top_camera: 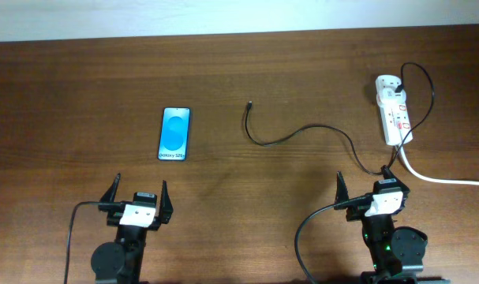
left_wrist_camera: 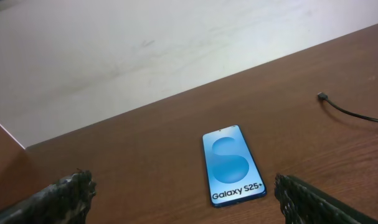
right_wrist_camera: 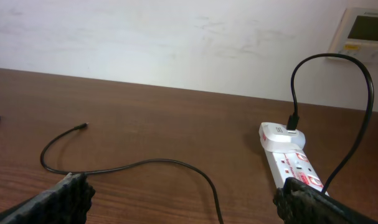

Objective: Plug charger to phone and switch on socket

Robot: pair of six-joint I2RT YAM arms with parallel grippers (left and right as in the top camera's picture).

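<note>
Blue phone (left_wrist_camera: 232,165) screen reads "Galaxy S25+"; charger (right_wrist_camera: 145,162) lies apart.

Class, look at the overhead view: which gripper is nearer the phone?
Left. The left gripper sits just below the phone in the image; the right gripper is far across the table, near the socket.

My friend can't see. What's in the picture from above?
A blue-screened phone lies on a table, apart from the loose tip of the charger. The cable runs right to a white socket. Left gripper and right gripper sit below, fingers open.
</note>
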